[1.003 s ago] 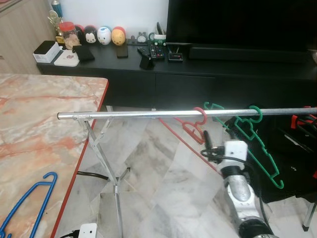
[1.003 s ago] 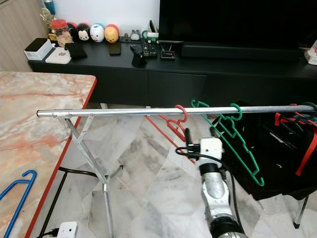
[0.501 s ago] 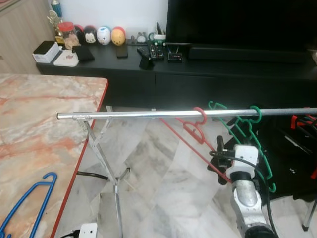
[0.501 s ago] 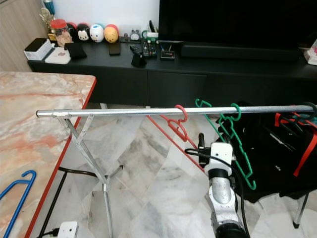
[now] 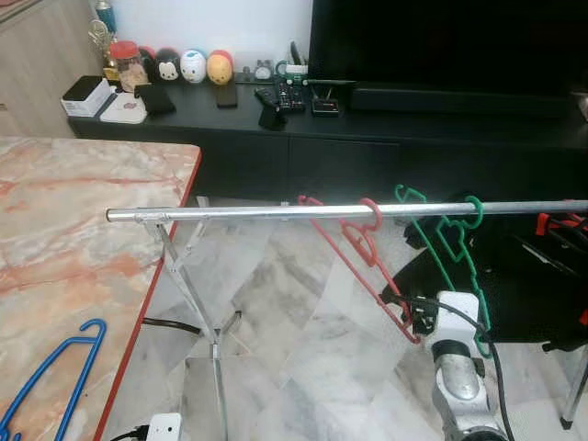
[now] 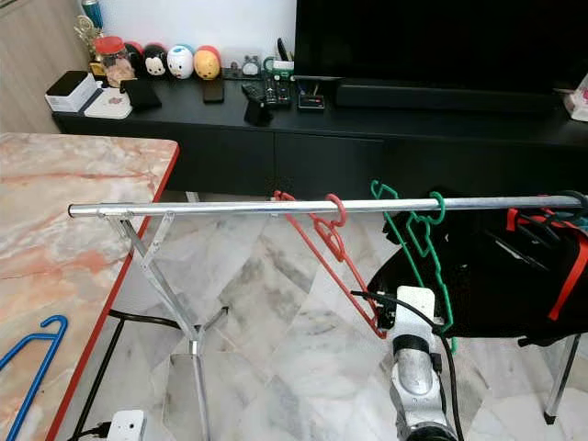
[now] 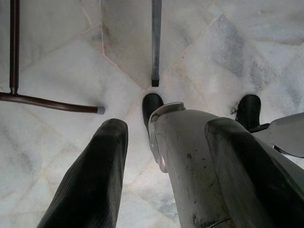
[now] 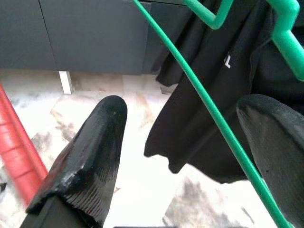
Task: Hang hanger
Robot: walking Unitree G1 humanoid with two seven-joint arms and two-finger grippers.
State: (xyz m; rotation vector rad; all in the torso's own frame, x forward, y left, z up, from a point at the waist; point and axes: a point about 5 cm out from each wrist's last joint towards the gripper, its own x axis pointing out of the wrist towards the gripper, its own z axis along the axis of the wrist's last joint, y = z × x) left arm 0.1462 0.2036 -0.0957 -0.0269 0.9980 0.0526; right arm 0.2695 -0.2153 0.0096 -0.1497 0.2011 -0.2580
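A green hanger hangs by its hook on the silver rail, to the right of a red hanger. My right arm is below the rail, under the green hanger. In the right wrist view my right gripper is open, and the green hanger's thin bar runs through the gap between its fingers. A blue hanger lies on the marble table at the left. My left gripper hangs open, pointing at the floor.
Black clothing and red straps hang at the rail's right end. The rack's folding legs stand on marble floor, with a white power strip beside them. A black TV console with small items runs behind.
My right arm has dropped lower and drifted right, away from the rail. The green and red hangers have swung and turned on the rail. The blue hanger has not moved.
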